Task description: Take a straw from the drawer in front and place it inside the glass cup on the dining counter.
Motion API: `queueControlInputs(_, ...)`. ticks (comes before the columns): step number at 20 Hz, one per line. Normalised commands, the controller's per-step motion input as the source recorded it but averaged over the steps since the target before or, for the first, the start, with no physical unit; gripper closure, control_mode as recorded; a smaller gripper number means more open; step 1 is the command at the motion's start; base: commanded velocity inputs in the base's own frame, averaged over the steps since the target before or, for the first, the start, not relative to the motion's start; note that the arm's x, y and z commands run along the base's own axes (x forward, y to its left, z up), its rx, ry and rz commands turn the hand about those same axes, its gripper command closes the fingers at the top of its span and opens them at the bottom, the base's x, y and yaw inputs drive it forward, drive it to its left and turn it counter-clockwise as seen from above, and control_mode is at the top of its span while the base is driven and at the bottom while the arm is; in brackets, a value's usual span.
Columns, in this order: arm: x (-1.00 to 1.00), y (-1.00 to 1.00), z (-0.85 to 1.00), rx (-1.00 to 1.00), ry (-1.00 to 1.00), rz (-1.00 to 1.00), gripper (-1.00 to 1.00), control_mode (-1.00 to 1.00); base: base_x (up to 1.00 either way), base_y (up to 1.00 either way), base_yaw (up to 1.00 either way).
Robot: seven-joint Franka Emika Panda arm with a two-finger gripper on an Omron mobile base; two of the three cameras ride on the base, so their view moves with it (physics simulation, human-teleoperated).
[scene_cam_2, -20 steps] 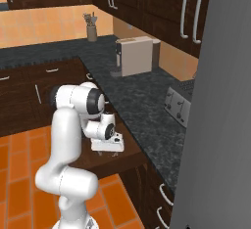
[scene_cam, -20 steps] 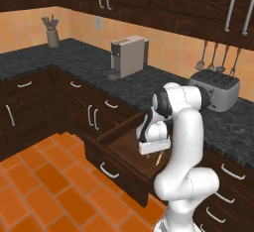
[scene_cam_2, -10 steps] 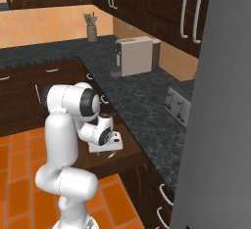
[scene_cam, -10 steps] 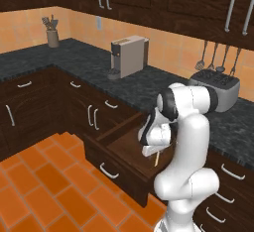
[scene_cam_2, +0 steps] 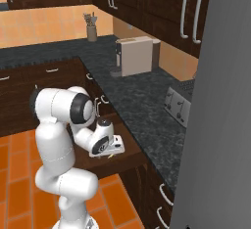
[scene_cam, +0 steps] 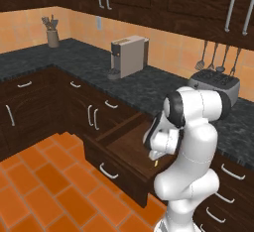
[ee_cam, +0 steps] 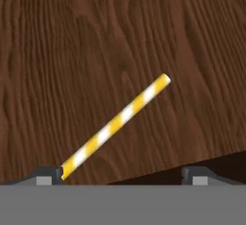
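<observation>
Hanging low centre-frame over the open drawer, the jaws stand apart (straw slanting from their left tip toward upper right).

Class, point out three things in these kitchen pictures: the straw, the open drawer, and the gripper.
straw (ee_cam: 117,123), hand view, middle of its striped shaft
drawer (scene_cam: 106,160), left base view, its front panel
gripper (ee_cam: 120,175), hand view, midway between the fingertips
</observation>
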Motion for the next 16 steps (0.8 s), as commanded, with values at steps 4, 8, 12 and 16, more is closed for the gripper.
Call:
queueControlInputs(4,0.18,0.03,0.00,0.09,0.06,-0.12,-1.00,-1.00,0.00,0.00,0.00)
queueControlInputs(8,0.11,0.11,0.00,0.03,0.08,-0.16,-1.00,-1.00,0.00,0.00,0.00)
queueControlInputs(12,0.34,0.30,0.00,-0.01,0.01,-0.07,-1.00,-1.00,0.00,0.00,0.00)
queueControlInputs(16,0.19,0.08,0.00,-0.03,0.07,-0.08,-1.00,-1.00,0.00,0.00,0.00)
